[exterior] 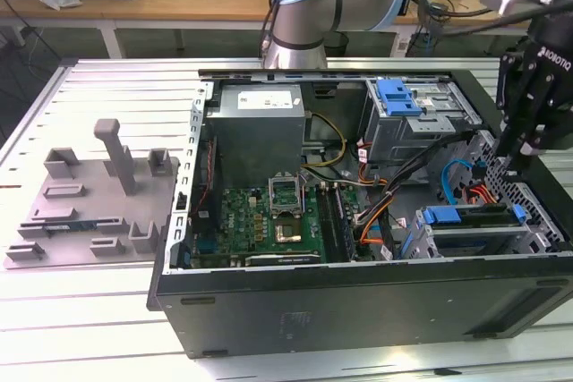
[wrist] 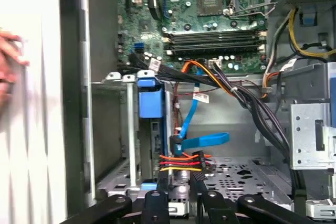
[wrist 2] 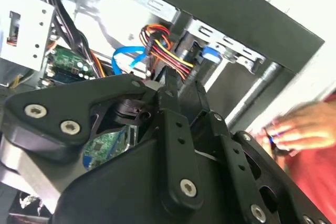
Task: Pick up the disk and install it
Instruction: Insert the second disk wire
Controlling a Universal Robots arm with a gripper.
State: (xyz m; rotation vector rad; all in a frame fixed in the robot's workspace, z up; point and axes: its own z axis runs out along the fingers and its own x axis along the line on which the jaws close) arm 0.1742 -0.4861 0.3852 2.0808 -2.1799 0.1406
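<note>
Arm's bent over from the back of the tabletop, with the end effector hanging at the exterior view's right end of the open PC case. The fingers are part open. Disk in its blue carrier sits in the drive bay just below it, cables plugged in.

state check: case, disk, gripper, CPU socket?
Computer case: on its side, side panel off.
Disk: slotted in the drive bay, on edge.
Gripper: at the case's rim beside the bay, holding nothing visible.
CPU socket: empty, latch up.
</note>
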